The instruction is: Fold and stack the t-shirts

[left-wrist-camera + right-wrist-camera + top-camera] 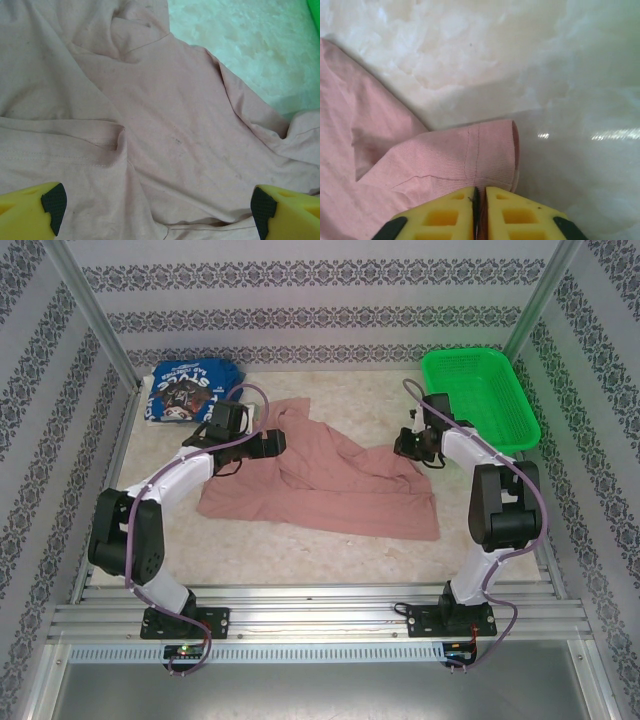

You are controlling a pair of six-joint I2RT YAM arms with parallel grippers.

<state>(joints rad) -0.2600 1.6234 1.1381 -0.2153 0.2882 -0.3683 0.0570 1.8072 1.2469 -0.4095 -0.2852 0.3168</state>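
Two tees: dusty pink cloth t-shirt sprawling centrally, long axis left-right; royal blue cloth t-shirt lying far-left.
Right gripper: nearly shut above pink sleeve.
Left gripper: hovering wide open above body.

First tee dusty pink; second tee royal blue, white lettering, dark graphic. Basket bright green. Tabletop cream, marbled.

Rumpled pink tee lies spread centrally; blue tee sits far left.
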